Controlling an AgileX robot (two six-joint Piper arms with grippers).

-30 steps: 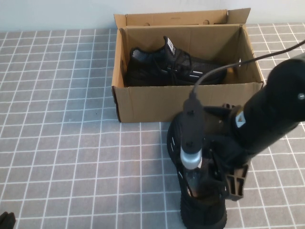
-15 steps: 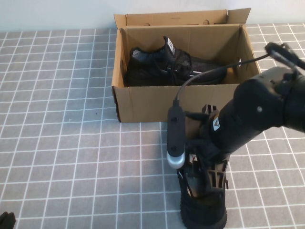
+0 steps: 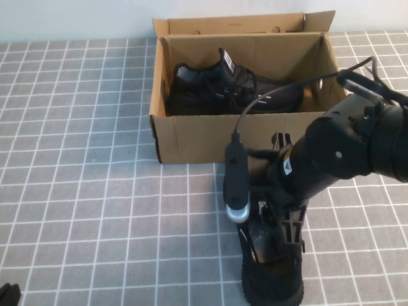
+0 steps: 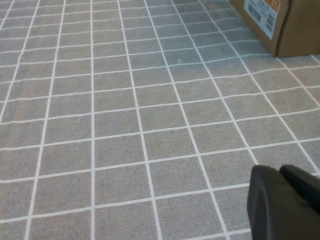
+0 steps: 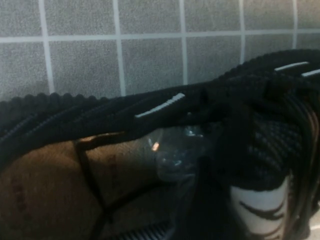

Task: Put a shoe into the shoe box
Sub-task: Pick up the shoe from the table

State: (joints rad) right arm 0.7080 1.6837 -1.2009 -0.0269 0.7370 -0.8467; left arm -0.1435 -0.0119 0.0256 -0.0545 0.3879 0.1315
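The shoe (image 3: 270, 282), a black knit sneaker, lies on the tiled table just in front of the shoe box (image 3: 204, 137), heel toward me. My right gripper (image 3: 280, 233) reaches down into the shoe's opening. The right wrist view shows the shoe (image 5: 150, 107) very close, with white dashes on its side and its white tongue label (image 5: 260, 210). The mate (image 3: 229, 86), with a white striped tongue label, lies inside the open brown box. My left gripper (image 4: 287, 197) is shut and empty, low over the table at the near left (image 3: 7, 294).
The box's lid flap (image 3: 242, 24) stands open at the back against the wall. In the left wrist view a box corner (image 4: 295, 25) carries a white and orange label. Grey tiled table (image 3: 83, 191) spreads to the left of the box.
My right arm has turned and shifted over the shoe, bringing the wrist down onto its opening. The shoe, the box and the left gripper have not moved.
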